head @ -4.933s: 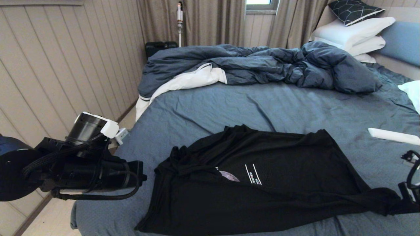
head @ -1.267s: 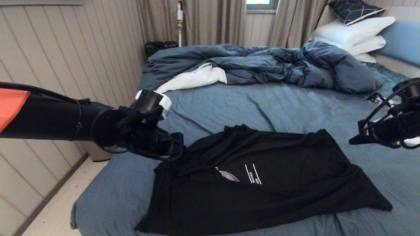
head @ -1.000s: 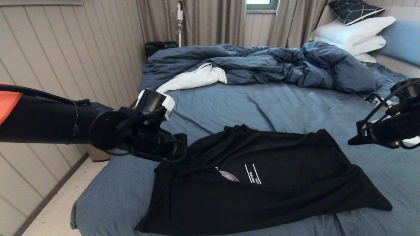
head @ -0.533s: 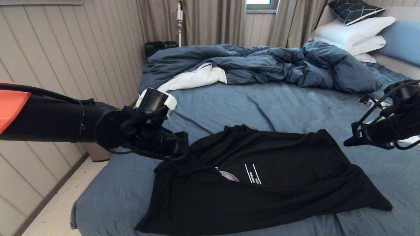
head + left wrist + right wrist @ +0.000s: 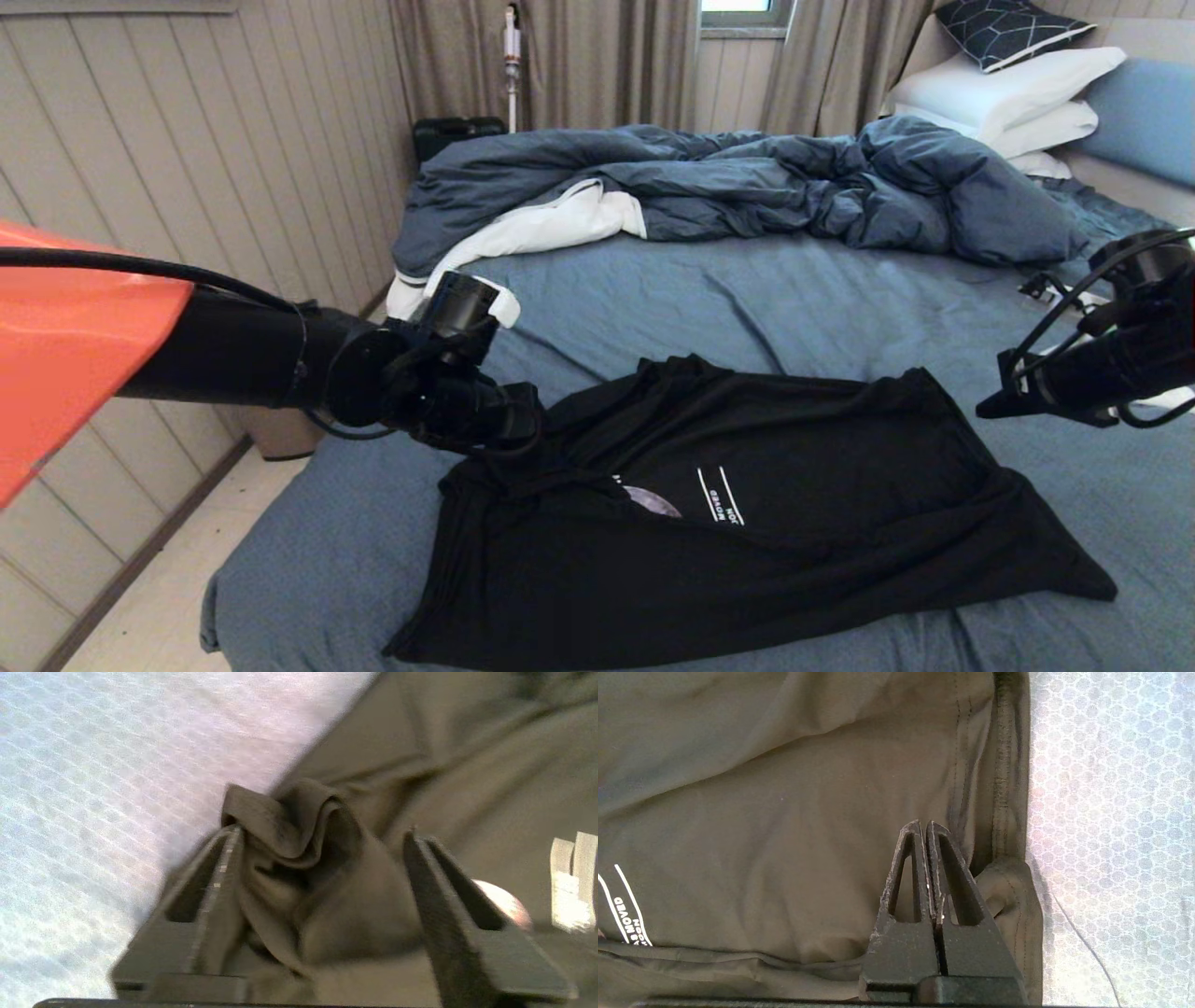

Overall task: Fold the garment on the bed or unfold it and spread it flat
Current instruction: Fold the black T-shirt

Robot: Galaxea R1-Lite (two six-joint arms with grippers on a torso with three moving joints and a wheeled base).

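Now my left gripper (image 5: pixel 322 833) stands spread around a bunched fold of the garment (image 5: pixel 747 523), probably for pinching; right gripper (image 5: pixel 923 828) hovers pressed together

- Between the spread fingers of the left gripper (image 5: pixel 322 833) stands a bunched fold of the garment (image 5: pixel 747 523), filling that gap.
- Beyond the left gripper, bare sheet of the bed (image 5: pixel 747 299) lies open up to the rumpled duvet (image 5: pixel 747 187).
- The right gripper (image 5: pixel 923 828), fingers pressed together, hangs over the garment's hem, with bare sheet just beside it.
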